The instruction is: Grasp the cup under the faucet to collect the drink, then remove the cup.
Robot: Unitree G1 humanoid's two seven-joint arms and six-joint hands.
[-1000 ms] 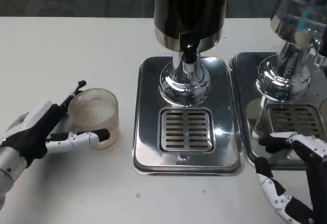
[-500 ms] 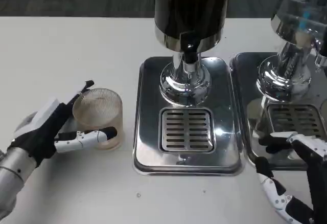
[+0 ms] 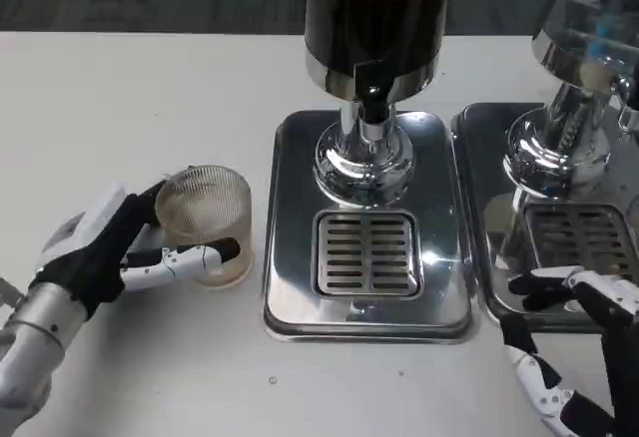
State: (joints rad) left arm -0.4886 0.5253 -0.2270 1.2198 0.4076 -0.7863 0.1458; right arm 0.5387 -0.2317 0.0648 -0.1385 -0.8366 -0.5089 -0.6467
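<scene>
Cup (image 3: 205,222) between closing left hand (image 3: 100,252) fingers (image 3: 185,255) on table (image 3: 120,88), just left of drip tray (image 3: 290,297); right hand (image 3: 574,357) fingers mostly closed, idle; thin grip on ribbed glass could slip or catch tray rim, tipping cup.

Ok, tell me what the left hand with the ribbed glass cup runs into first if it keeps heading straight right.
Probably the raised left rim of the shiny steel drip tray under the dark drink dispenser. The left hand is closing around the ribbed clear glass cup, which leads, so the cup would likely touch first; its height off the table is unclear.
</scene>
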